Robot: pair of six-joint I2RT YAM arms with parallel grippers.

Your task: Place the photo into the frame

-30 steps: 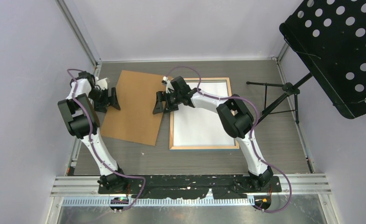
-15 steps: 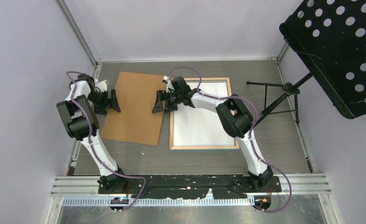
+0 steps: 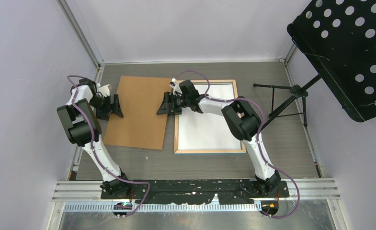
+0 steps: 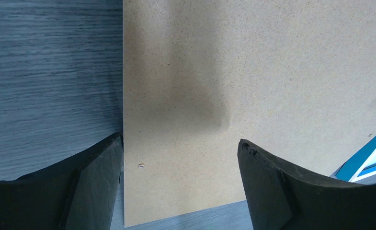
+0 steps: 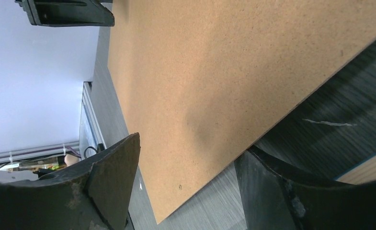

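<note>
The frame (image 3: 176, 139) lies back up right of centre, light wood rim showing; its blue corner (image 4: 363, 155) peeks into the left wrist view. A white sheet (image 3: 210, 129) fills its opening. No printed side shows, so I cannot tell whether this sheet is the photo. A plain brown backing board (image 3: 138, 111) lies to its left. My left gripper (image 3: 111, 106) is open at the board's left edge, fingers (image 4: 95, 187) spread over its corner. My right gripper (image 3: 165, 104) is open at the board's right edge, which runs between its fingers (image 5: 109, 187).
A black perforated music stand (image 3: 348, 52) on a tripod (image 3: 286, 103) fills the right side. Walls close in on the left and the back. A metal rail (image 3: 195, 189) with both arm bases runs along the near edge.
The board has turned slightly and lies squarer to the table. My right gripper has tilted at the board's edge and its jaws have narrowed a little. The left gripper has shifted slightly nearer.
</note>
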